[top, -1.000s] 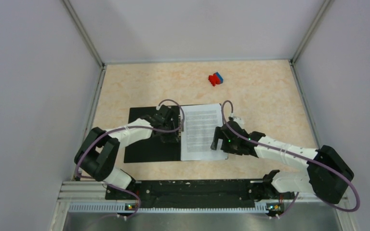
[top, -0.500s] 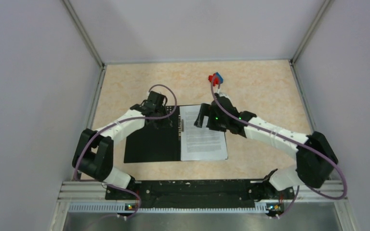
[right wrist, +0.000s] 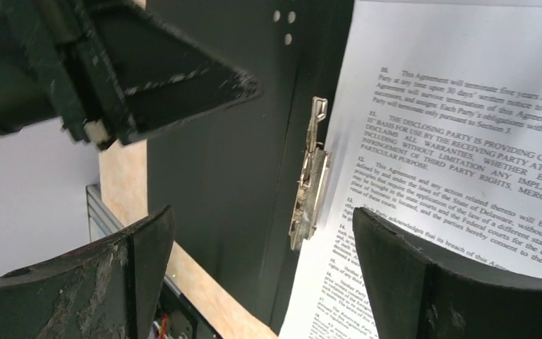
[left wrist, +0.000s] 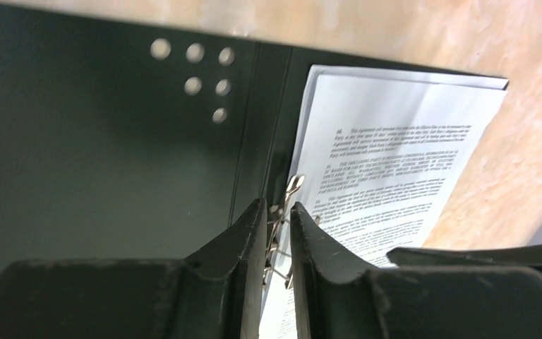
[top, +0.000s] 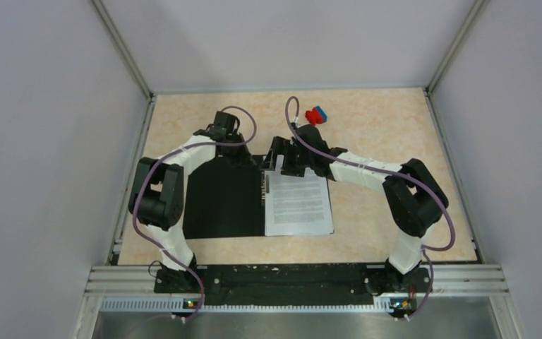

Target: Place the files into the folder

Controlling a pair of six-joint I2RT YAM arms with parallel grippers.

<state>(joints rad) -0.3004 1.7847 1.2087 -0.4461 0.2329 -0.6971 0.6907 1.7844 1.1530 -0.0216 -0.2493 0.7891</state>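
The folder (top: pixel 222 198) lies open on the table, black inside up. The files (top: pixel 298 205), white printed sheets, lie flat on its right half beside the metal spine clip (right wrist: pixel 309 183). My left gripper (top: pixel 243 157) hangs over the folder's far edge. In the left wrist view its jaws (left wrist: pixel 276 208) stand a narrow gap apart with nothing held, and the clip (left wrist: pixel 291 185) shows beyond the gap. My right gripper (top: pixel 280 161) hovers wide open over the far left corner of the sheets. In its own view the right gripper (right wrist: pixel 261 219) straddles the spine, the files (right wrist: pixel 466 141) on the right.
A small red-and-blue object (top: pixel 316 115) sits on the table behind the right arm's wrist. Grey walls close in the table on three sides. The rail with the arm bases runs along the near edge.
Both arms swung toward the far edge of the folder. The left gripper left the clip area; the right gripper moved from the sheets' right side to their far left corner.
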